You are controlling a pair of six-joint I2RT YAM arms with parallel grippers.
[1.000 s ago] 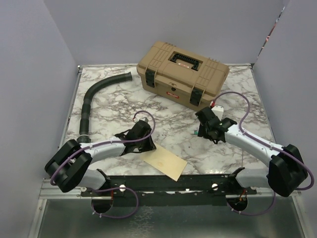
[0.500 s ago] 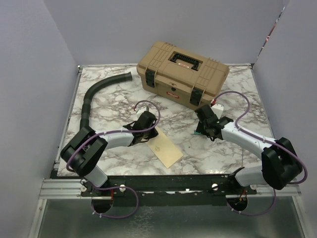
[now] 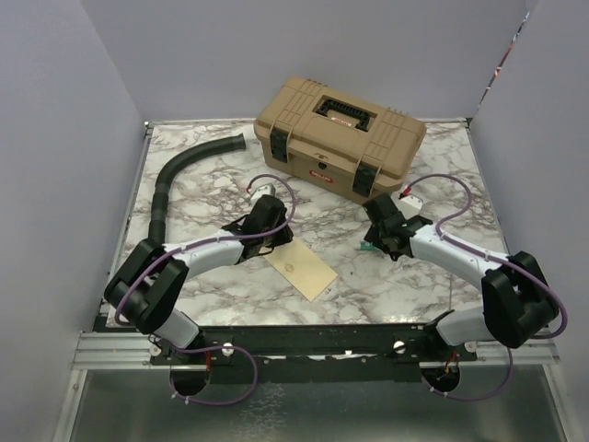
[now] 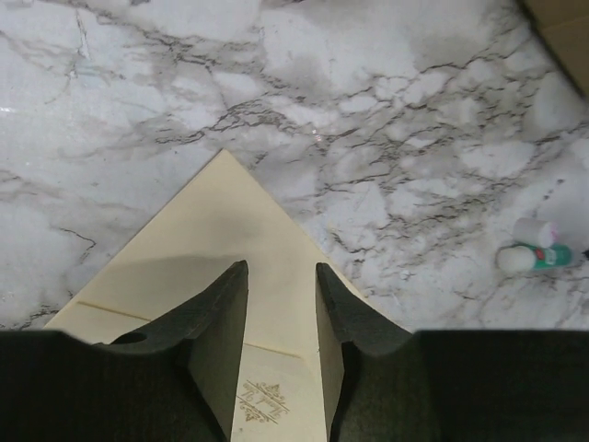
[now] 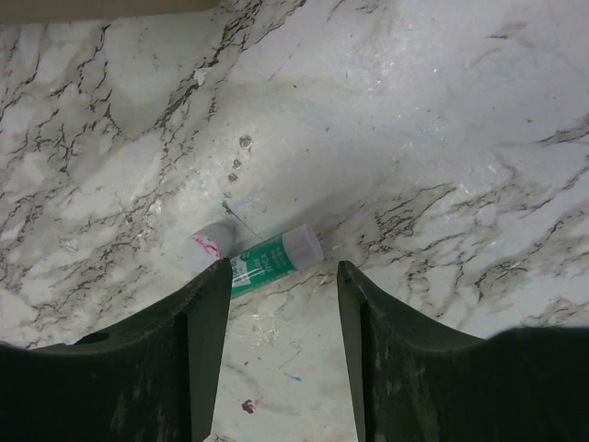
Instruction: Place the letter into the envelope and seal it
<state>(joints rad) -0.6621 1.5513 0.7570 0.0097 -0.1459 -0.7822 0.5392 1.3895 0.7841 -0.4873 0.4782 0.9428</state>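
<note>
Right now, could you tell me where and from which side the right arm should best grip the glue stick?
Probably the green-labelled barrel of the glue stick, from straight above: it lies flat on the table. Its length runs nearly from finger to finger of the open right gripper, so turn the wrist first to close across its round sides.

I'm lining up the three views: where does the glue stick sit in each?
Top external: glue stick right of centre, only a green sliver showing.
Left wrist: glue stick at the right edge, just below mid-height.
Right wrist: glue stick near centre, lying on the marble.
Shared landmark: tan toolbox, its edge at both wrist views' top.
</note>
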